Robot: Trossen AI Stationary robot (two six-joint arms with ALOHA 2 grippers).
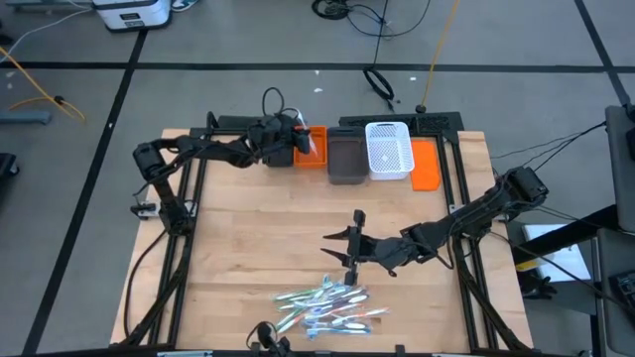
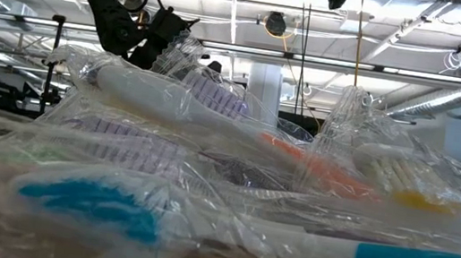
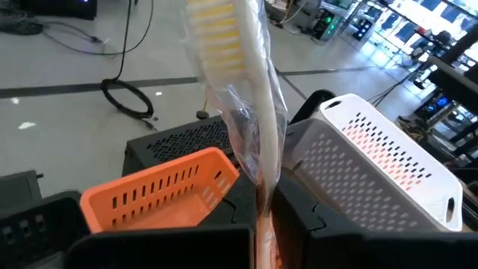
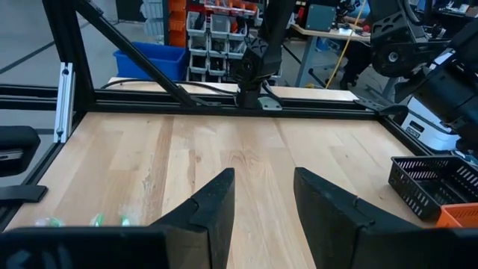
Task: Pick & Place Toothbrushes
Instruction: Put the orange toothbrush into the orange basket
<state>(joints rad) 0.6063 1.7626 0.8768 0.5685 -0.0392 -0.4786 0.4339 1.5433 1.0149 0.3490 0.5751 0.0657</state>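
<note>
Left claw [image 1: 304,142] pinches a wrapped toothbrush [image 3: 237,97] over the orange bin [image 1: 314,157] at the desk's [image 1: 248,248] 12 o'clock, while the right claw [image 1: 342,248], spread, hovers with the toothbrush pile [image 1: 327,305] at its 6 o'clock.

A pile of toothbrushes [image 1: 325,306] was seen near the table's [image 1: 248,238] front edge. The right gripper [image 1: 344,245] was held open just behind it. The left gripper [image 1: 301,139] was placed over the orange bin [image 1: 316,154].
</note>
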